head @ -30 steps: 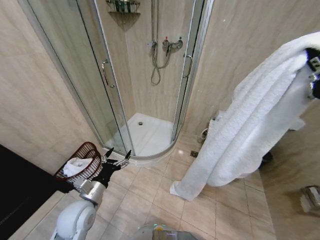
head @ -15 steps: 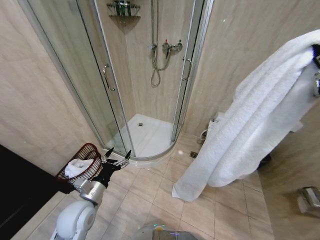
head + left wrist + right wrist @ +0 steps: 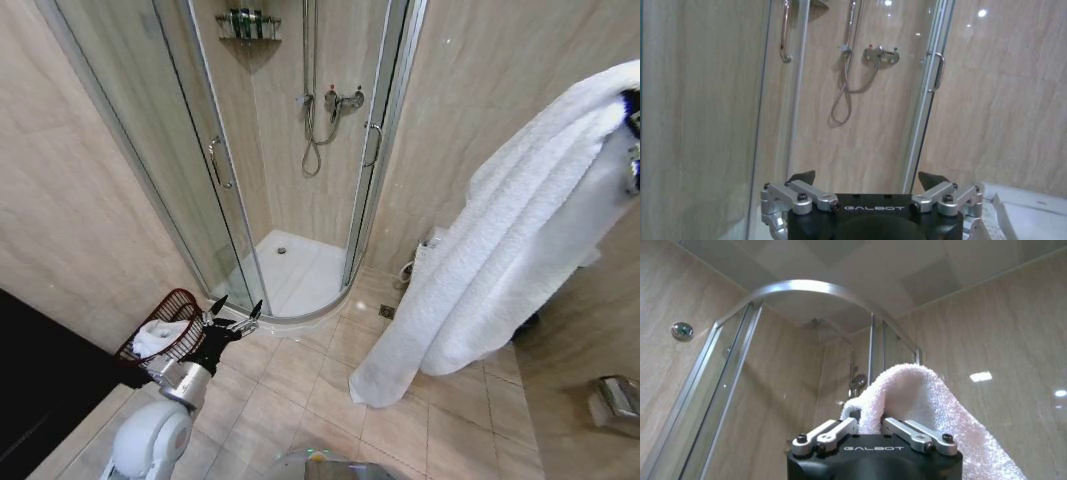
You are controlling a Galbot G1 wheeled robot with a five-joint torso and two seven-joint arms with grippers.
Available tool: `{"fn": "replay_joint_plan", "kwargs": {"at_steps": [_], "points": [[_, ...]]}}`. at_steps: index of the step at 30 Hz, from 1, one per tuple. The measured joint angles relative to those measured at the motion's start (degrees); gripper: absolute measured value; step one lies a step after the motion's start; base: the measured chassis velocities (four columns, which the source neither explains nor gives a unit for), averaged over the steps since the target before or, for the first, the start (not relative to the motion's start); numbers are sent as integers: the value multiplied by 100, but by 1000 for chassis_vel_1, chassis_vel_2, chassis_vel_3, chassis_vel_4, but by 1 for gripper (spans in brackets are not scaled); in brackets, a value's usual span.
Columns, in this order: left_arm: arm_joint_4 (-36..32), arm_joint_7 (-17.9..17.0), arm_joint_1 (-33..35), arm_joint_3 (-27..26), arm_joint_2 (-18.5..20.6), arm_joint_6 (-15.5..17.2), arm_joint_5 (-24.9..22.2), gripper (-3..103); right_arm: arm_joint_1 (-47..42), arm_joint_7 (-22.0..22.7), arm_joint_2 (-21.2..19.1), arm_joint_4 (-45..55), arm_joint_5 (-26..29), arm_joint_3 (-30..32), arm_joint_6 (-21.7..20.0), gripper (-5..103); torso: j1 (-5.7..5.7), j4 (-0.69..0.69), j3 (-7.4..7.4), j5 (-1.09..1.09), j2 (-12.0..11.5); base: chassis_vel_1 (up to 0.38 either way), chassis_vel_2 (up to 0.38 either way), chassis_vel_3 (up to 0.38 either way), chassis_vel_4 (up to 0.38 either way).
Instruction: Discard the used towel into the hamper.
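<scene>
Towel, thick white terry, hangs in long folds at right, pinched in the right gripper. Left gripper gapes empty beside the wire-weave hamper, near left. Its hem has swung slightly rightward since a second ago.

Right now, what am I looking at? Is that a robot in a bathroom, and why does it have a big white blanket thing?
Yes, it's a robot with two arms. One picture comes from its head, two from cameras on its wrists. The right end effector, raised high, is shut on a big white towel that hangs almost to the tiled floor. The left end effector is open, low beside the hamper, a reddish-brown basket with something white already inside. Behind is a glass shower.
</scene>
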Motion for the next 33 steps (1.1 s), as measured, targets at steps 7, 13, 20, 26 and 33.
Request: {"fn": "replay_joint_plan", "kwargs": {"at_steps": [7,13,20,26,33], "points": [[0,0,0,0,0,0,0,100,-6,-6,45,7,-15,-26,0,3,34,0,34,1,67,0,0,0,0],[0,0,0,0,0,0,0,100,-8,-10,43,9,-18,-27,0,3,31,0,28,0,59,0,0,0,0],[0,0,0,0,0,0,0,100,-8,-12,28,16,-16,-28,0,3,21,0,17,0,38,0,0,0,0],[0,0,0,0,0,0,0,100,-2,-13,-23,17,10,-15,0,3,14,0,7,0,21,0,0,0,0],[0,0,0,0,0,0,0,100,22,-8,-106,16,235,13,0,3,9,-1,2,0,11,27,28,32,29]]}}
